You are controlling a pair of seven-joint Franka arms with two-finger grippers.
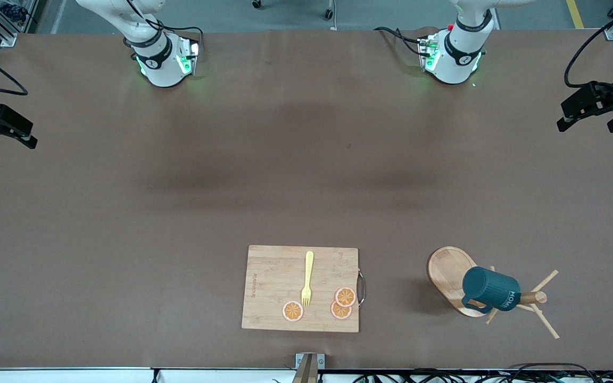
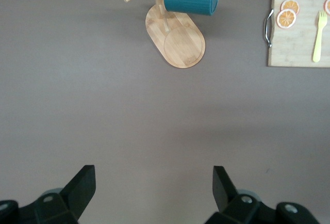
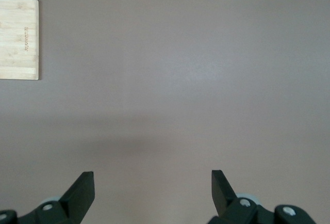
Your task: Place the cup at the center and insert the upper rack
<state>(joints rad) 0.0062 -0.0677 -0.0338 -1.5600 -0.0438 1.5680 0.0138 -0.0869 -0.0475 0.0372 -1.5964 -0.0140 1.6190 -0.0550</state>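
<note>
Here we are at the brown tabletop [image 1: 306,175], and the landmark to watch is the wooden cutting board [image 1: 280,290], lying close to the front camera's edge. On that board rests a yellow fork [image 1: 307,279], prongs pointing toward the camera, with three orange slices [image 1: 341,303] around its prong end; two of them overlap near the board's metal handle [image 1: 361,288], and the third sits alone.

Beside the board, toward the left arm's end of the tabletop, stands the mug tree [image 1: 453,279] on its oval wooden base, thin pegs fanning out from the post. The teal cup [image 1: 490,289] hangs on it, "HOME" lettering showing, its handle toward the board.

Both arms wait well away from the board. The left claw [image 1: 594,114] hangs at the edge of the tabletop on the left arm's end, fingers spread wide and holding nothing; its wrist view looks out at the mug tree, cup and board with only bare brown surface between the two fingertips [image 2: 82,185]. The right claw [image 1: 0,127] hangs at the right arm's end, likewise wide open and empty, with just a corner of the board in its wrist view.
</note>
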